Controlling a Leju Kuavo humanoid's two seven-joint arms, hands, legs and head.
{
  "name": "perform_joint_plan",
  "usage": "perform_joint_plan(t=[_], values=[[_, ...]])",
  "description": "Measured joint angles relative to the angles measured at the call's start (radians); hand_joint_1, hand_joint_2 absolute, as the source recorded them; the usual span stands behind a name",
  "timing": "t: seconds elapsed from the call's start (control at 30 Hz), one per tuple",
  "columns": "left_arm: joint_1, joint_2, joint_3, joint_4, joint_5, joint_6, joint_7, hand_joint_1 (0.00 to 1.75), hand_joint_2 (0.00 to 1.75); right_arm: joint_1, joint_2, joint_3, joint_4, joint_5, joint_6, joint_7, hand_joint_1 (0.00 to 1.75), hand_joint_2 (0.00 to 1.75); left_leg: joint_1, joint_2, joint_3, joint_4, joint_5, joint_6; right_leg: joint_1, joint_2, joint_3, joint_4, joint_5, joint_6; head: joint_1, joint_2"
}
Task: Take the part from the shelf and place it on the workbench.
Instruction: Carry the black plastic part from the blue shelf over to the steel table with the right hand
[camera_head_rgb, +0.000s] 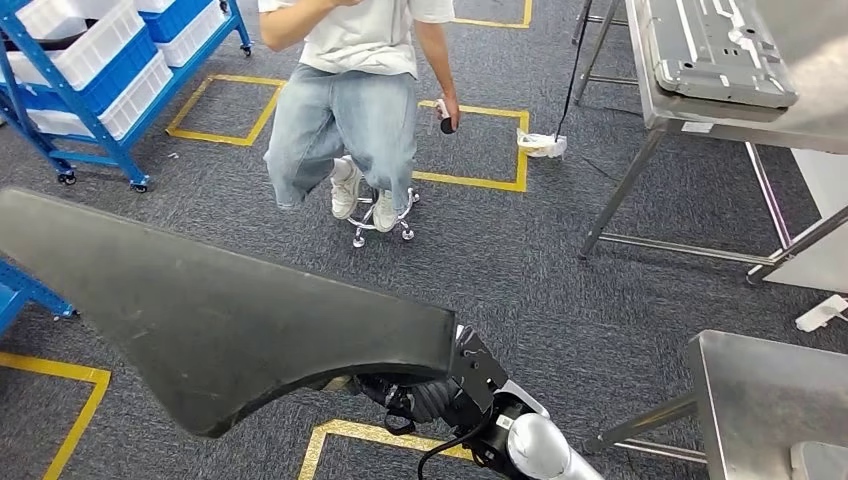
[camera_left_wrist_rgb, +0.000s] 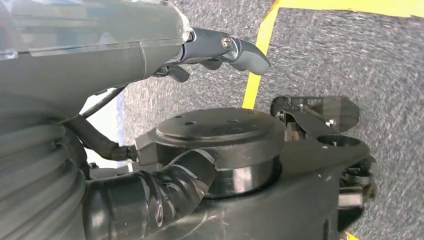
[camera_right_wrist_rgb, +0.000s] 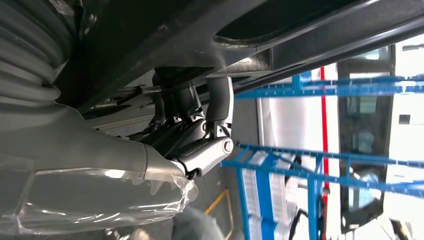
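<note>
Part (camera_head_rgb: 200, 300), a large dark curved panel, is carried across the lower left of the head view, above the grey carpeted floor (camera_head_rgb: 560, 290). It is gripped at its near right end by the right hand (camera_head_rgb: 425, 395), whose fingers (camera_right_wrist_rgb: 220, 107) are seen in the right wrist view wrapped up against the panel's dark underside. The left hand (camera_left_wrist_rgb: 220, 50) is seen in the left wrist view with its fingers partly curled and nothing held in them; carpet and yellow floor tape (camera_left_wrist_rgb: 257, 65) lie beyond it.

At the lower right of the head view, the corner of a bare metal surface (camera_head_rgb: 770, 400) is visible, well apart from the part. Farther off, a person (camera_head_rgb: 350, 110) is seated on a wheeled stool (camera_head_rgb: 385, 225), holding a small dark object in one hand. A second metal surface (camera_head_rgb: 700, 115) at the upper right carries a grey metal tray (camera_head_rgb: 715, 50). A blue shelf (camera_head_rgb: 90, 90) with white bins stands at the upper left.
</note>
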Motion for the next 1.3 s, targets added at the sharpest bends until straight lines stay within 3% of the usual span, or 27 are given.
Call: perform_joint_plan(t=[0.07,0.1,0.17,0.2,0.23,0.3,0.37,0.43,0.47,0.53,0.6,0.67,0.7,0.73,0.77,0.83,0.9,0.97,1.03,1.1,1.17,1.2,1.23,1.27,1.3], values=[[-0.011,-0.003,-0.001,0.026,0.005,-0.007,-0.010,0.00,1.75,-0.001,0.000,0.000,-0.001,0.000,0.000,-0.001,1.61,1.75,0.005,-0.056,-0.045,0.102,-0.059,-0.008,-0.005,0.020,0.003,-0.006,0.004,-0.009,0.000,0.000],[-0.017,-0.005,-0.002,0.042,0.007,-0.013,-0.016,0.00,1.75,-0.001,0.000,0.000,-0.001,0.000,-0.001,-0.001,1.61,1.75,0.006,-0.072,-0.078,0.171,-0.090,-0.010,-0.005,0.031,0.003,-0.005,0.005,-0.010,0.000,0.000],[-0.030,-0.010,-0.002,0.071,0.010,-0.024,-0.028,0.00,1.75,0.001,0.000,0.000,-0.001,0.001,-0.001,-0.001,1.61,1.75,0.006,-0.080,-0.123,0.255,-0.105,-0.014,-0.005,0.056,0.002,-0.003,0.004,-0.011,0.000,0.000],[-0.037,-0.012,-0.001,0.084,0.011,-0.029,-0.033,0.00,1.75,0.001,0.000,0.000,-0.001,0.001,-0.002,-0.001,1.61,1.75,0.007,-0.081,-0.121,0.243,-0.083,-0.015,-0.006,0.070,0.003,0.000,0.003,-0.010,0.000,0.000],[-0.044,-0.014,-0.001,0.096,0.012,-0.033,-0.038,0.00,1.75,0.001,0.000,0.000,-0.001,0.001,-0.002,-0.001,1.61,1.75,0.009,-0.086,-0.103,0.196,-0.046,-0.015,-0.007,0.084,0.003,0.004,0.002,-0.008,0.000,0.000],[-0.051,-0.018,0.000,0.120,0.014,-0.038,-0.046,0.00,1.75,0.000,0.000,0.000,-0.001,0.001,-0.002,-0.001,1.61,1.75,0.015,-0.127,-0.050,0.068,0.018,-0.015,-0.009,0.111,-0.001,0.017,-0.003,0.000,0.000,0.000],[-0.054,-0.024,0.000,0.140,0.014,-0.042,-0.053,0.00,1.75,-0.001,0.000,0.000,-0.001,0.001,-0.002,-0.001,1.61,1.75,0.018,-0.164,-0.025,0.007,0.033,-0.010,-0.011,0.136,-0.014,0.027,-0.003,0.013,0.000,0.000],[-0.058,-0.029,0.001,0.153,0.015,-0.047,-0.058,0.00,1.75,0.000,0.000,0.000,-0.001,0.001,-0.002,-0.001,1.61,1.75,0.015,-0.156,-0.025,0.003,0.033,0.000,-0.014,0.158,-0.024,0.026,0.003,0.027,0.000,0.000],[-0.060,-0.031,0.001,0.157,0.015,-0.049,-0.059,0.00,1.75,0.001,-0.001,0.000,-0.001,0.001,-0.002,-0.001,1.61,1.75,0.014,-0.144,-0.024,-0.001,0.036,0.007,-0.015,0.155,-0.026,0.028,0.003,0.032,0.000,0.000],[-0.063,-0.036,0.002,0.164,0.014,-0.051,-0.060,0.00,1.75,0.000,-0.002,0.000,-0.001,0.001,-0.002,-0.001,1.61,1.75,0.015,-0.118,-0.022,-0.011,0.044,0.023,-0.011,0.108,-0.049,0.075,-0.028,0.040,0.002,0.000],[-0.064,-0.038,0.003,0.171,0.014,-0.051,-0.062,0.00,1.75,-0.002,-0.002,0.000,-0.002,0.001,-0.002,-0.001,1.61,1.75,0.010,-0.092,-0.022,-0.015,0.046,0.032,-0.010,0.048,-0.103,0.190,-0.090,0.044,0.003,0.000],[-0.062,-0.039,0.003,0.178,0.014,-0.051,-0.062,0.00,1.75,-0.001,-0.003,0.000,-0.001,0.001,-0.002,-0.001,1.61,1.75,0.006,-0.064,-0.023,-0.014,0.044,0.034,-0.011,0.032,-0.150,0.291,-0.125,0.047,0.003,0.000],[-0.062,-0.039,0.003,0.181,0.015,-0.051,-0.062,0.00,1.75,0.000,-0.004,0.000,-0.001,0.001,-0.002,-0.001,1.61,1.75,0.004,-0.050,-0.023,-0.014,0.043,0.034,-0.011,0.030,-0.151,0.296,-0.118,0.045,0.003,0.000],[-0.063,-0.039,0.003,0.184,0.015,-0.051,-0.062,0.00,1.75,0.000,-0.004,0.000,-0.001,0.001,-0.002,-0.001,1.61,1.75,0.003,-0.037,-0.022,-0.014,0.042,0.035,-0.011,0.026,-0.132,0.262,-0.094,0.043,0.003,0.000],[-0.064,-0.040,0.003,0.185,0.015,-0.051,-0.062,0.00,1.75,0.000,-0.005,0.000,-0.001,0.001,-0.002,-0.001,1.61,1.75,0.001,-0.026,-0.020,-0.014,0.041,0.034,-0.008,0.016,-0.094,0.195,-0.059,0.038,0.004,0.000],[-0.068,-0.043,0.004,0.187,0.014,-0.051,-0.062,0.00,1.75,-0.001,-0.005,0.000,-0.001,0.001,-0.002,-0.001,1.61,1.75,-0.002,-0.009,-0.016,-0.015,0.037,0.031,0.003,-0.023,-0.022,0.061,-0.017,0.024,0.004,0.000],[-0.070,-0.046,0.004,0.189,0.014,-0.051,-0.062,0.00,1.75,-0.002,-0.005,0.000,-0.003,0.001,-0.002,-0.001,1.61,1.75,-0.003,0.008,-0.013,-0.017,0.035,0.023,0.014,-0.040,-0.001,0.013,-0.011,0.012,0.004,0.000],[-0.073,-0.048,0.004,0.190,0.014,-0.051,-0.062,0.00,1.75,-0.002,-0.005,0.000,-0.004,0.001,-0.002,-0.001,1.61,1.75,-0.003,0.023,-0.007,-0.022,0.033,0.012,0.013,-0.018,0.001,0.004,-0.003,0.003,0.003,0.000],[-0.074,-0.049,0.005,0.191,0.014,-0.051,-0.062,0.00,1.75,-0.003,-0.005,0.000,-0.006,0.001,-0.002,-0.002,1.61,1.75,-0.001,-0.007,-0.013,0.005,0.007,0.003,0.005,0.003,0.012,-0.014,0.006,-0.007,0.003,0.000],[-0.074,-0.049,0.005,0.193,0.014,-0.051,-0.062,0.00,1.75,-0.004,-0.004,0.000,-0.007,0.001,-0.002,-0.002,1.61,1.75,0.002,-0.061,-0.060,0.114,-0.052,-0.003,-0.001,0.022,0.016,-0.021,0.011,-0.013,0.003,0.000],[-0.075,-0.049,0.008,0.196,0.015,-0.050,-0.062,0.00,1.75,-0.004,-0.003,0.000,-0.006,0.001,-0.002,-0.002,1.61,1.75,0.004,-0.081,-0.125,0.238,-0.095,-0.009,-0.001,0.045,0.013,-0.017,0.011,-0.014,0.002,0.000],[-0.075,-0.049,0.010,0.198,0.015,-0.050,-0.062,0.00,1.75,-0.003,-0.003,0.000,-0.005,0.001,-0.002,-0.002,1.61,1.75,0.005,-0.083,-0.138,0.259,-0.089,-0.011,-0.002,0.059,0.012,-0.014,0.010,-0.014,0.002,0.000],[-0.075,-0.049,0.013,0.200,0.016,-0.050,-0.062,0.00,1.75,-0.003,-0.003,0.000,-0.005,0.001,-0.002,-0.002,1.61,1.75,0.007,-0.085,-0.134,0.241,-0.063,-0.013,-0.003,0.073,0.012,-0.010,0.008,-0.012,0.002,0.000],[-0.075,-0.049,0.015,0.202,0.017,-0.051,-0.062,0.00,1.75,-0.003,-0.003,0.000,-0.005,0.001,-0.002,-0.001,1.61,1.75,0.010,-0.090,-0.111,0.186,-0.023,-0.015,-0.006,0.088,0.012,-0.004,0.006,-0.009,0.002,0.000],[-0.074,-0.049,0.017,0.204,0.017,-0.051,-0.061,0.00,1.75,-0.003,-0.003,0.000,-0.005,0.001,-0.002,-0.001,1.61,1.75,0.015,-0.112,-0.083,0.119,0.011,-0.017,-0.008,0.102,0.009,0.003,0.002,-0.004,0.002,0.000]])
